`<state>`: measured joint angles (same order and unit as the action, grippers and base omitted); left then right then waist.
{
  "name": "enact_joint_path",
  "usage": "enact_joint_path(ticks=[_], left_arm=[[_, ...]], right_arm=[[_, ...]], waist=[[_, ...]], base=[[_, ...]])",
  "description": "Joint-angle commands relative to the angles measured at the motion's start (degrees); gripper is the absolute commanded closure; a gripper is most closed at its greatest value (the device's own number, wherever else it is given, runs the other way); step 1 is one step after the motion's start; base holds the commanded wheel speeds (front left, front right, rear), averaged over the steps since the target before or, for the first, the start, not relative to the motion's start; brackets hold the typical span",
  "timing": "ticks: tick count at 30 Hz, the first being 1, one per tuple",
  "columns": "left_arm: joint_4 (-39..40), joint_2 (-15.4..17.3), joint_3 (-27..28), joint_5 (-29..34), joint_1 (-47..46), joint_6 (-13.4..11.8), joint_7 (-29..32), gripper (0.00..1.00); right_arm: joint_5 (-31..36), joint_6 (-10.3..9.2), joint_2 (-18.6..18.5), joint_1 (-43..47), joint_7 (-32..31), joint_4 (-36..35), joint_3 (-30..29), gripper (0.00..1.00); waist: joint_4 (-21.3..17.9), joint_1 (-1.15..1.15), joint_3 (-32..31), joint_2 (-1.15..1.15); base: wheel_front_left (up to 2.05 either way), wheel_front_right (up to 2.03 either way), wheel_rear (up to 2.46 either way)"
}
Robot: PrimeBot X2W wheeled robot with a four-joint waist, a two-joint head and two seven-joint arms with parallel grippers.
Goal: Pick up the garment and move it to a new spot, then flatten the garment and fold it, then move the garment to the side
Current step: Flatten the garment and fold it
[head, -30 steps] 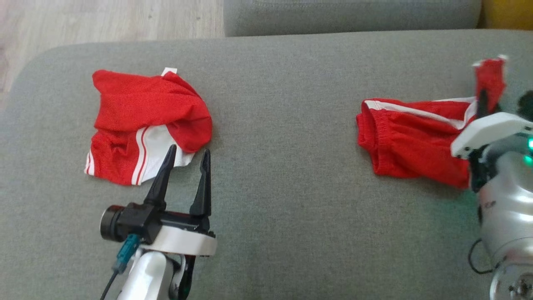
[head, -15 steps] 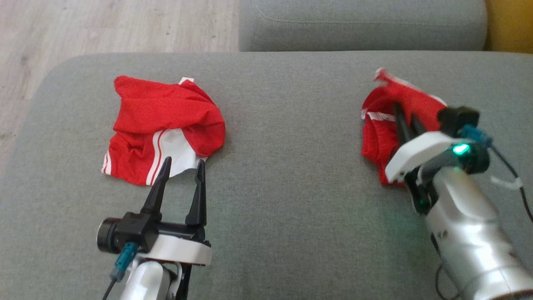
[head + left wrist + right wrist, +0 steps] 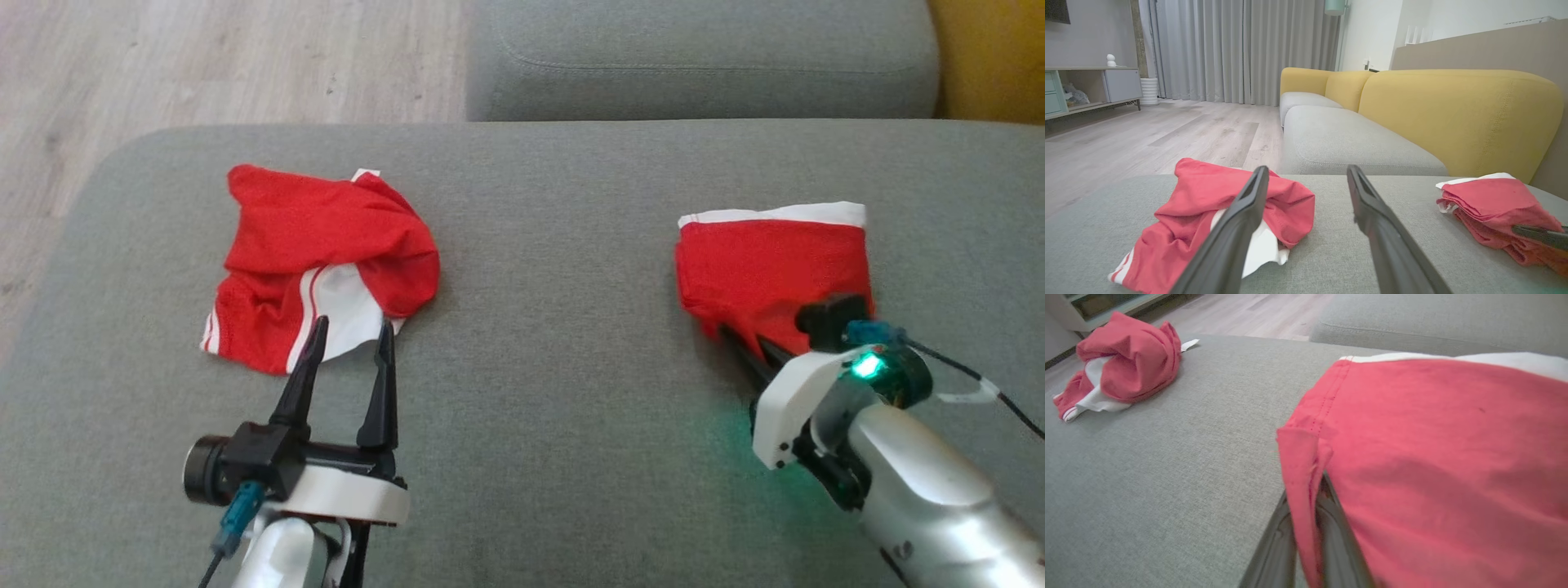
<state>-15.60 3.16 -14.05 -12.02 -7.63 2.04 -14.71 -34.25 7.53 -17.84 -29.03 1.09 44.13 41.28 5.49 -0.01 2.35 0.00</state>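
Over on the right side of the big grey cushion [image 3: 555, 343] sits the folded garment [image 3: 771, 261]: a neat red rectangle with a white band along its far edge, lying flat on the fabric. The right gripper [image 3: 739, 339] comes in from the near right, and its two dark fingers meet the garment's near-left corner. The right wrist view settles it: the jaws are pressed together with a thin fold of the red hem [image 3: 1306, 506] pinched between them, and the rest of the cloth spreads away to the right. A green light [image 3: 867, 366] glows on that wrist and throws a tint onto the cushion beside it.

Swing left and there's a second piece, the crumpled garment [image 3: 318, 261], red with white stripes and a white panel, bunched in a loose heap on the far left of the same cushion, well apart from the folded one. The left gripper [image 3: 351, 327] points at its near edge, jaws spread wide with nothing between them. From the left wrist camera, the left finger [image 3: 1237, 228] crosses in front of the white panel, while the right finger has bare cushion behind it. Whether either tip touches the cloth, I can't tell.

Beyond the cushion lie a second grey seat [image 3: 702, 65], yellow backrests [image 3: 1453, 114] and pale wooden floor [image 3: 204, 65].
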Motion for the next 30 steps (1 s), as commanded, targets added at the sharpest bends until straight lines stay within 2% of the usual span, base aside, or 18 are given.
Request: enact_joint_path(ticks=[1,5,9,12,16,20,24,28,30], left_arm=[[1.6,0.7,2.2,0.6,-1.0,0.0,-0.3,0.0],[1.9,0.7,2.2,0.6,-1.3,-0.1,-0.3,0.0],[2.7,0.6,2.3,0.5,-1.6,0.0,-0.3,0.0],[3.2,0.6,2.7,0.5,-1.9,-0.6,-0.3,0.0],[3.8,0.4,3.3,0.3,-2.2,-1.1,-0.3,0.0],[4.4,0.3,3.7,0.1,-1.8,-1.2,-0.3,0.0],[4.6,0.1,4.2,-0.3,-0.7,-1.3,-0.3,0.0],[4.8,-0.1,4.9,-0.6,1.0,-1.6,-0.3,0.0],[4.8,-0.1,4.9,-0.6,1.3,-1.5,-0.3,0.0]], right_arm=[[-1.3,-0.04,-1.1,-0.5,0.4,-1.7,0.1,0.0],[-5.0,-0.04,-2.4,-2.4,3.3,-2.9,-2.8,0.0],[-5.3,-0.04,-3.5,-4.2,8.8,-3.1,-7.7,0.0],[-2.5,-0.04,-4.0,-5.1,12.3,-2.9,-12.5,0.0],[3.7,-0.04,-3.0,-4.3,13.8,-3.9,-21.6,0.0],[11.2,-0.04,2.2,0.9,13.9,-10.4,-33.6,0.0],[18.7,-0.04,10.1,9.3,13.9,-17.8,-40.7,0.0],[24.5,-0.04,14.5,17.7,13.9,-23.0,-43.5,0.0],[25.3,-0.04,14.8,19.3,13.9,-24.0,-43.8,0.0]], waist=[[-0.5,0.01,-0.1,0.0],[-1.9,0.01,-0.2,0.0],[-3.5,0.01,-0.6,0.0],[-4.8,0.01,-0.6,0.0],[-6.5,0.01,-0.7,0.0],[-7.7,0.01,-0.6,0.0],[-8.2,0.01,-0.8,0.0],[-8.3,0.01,-0.5,0.0],[-8.2,0.01,-0.2,0.0]], base=[[0.0,0.0,0.0],[0.0,0.0,0.0],[0.0,0.0,0.0],[0.0,0.0,0.0],[0.0,0.0,0.0],[0.0,0.0,0.0],[0.0,0.0,0.0],[0.0,0.0,0.0],[0.0,0.0,0.0]])
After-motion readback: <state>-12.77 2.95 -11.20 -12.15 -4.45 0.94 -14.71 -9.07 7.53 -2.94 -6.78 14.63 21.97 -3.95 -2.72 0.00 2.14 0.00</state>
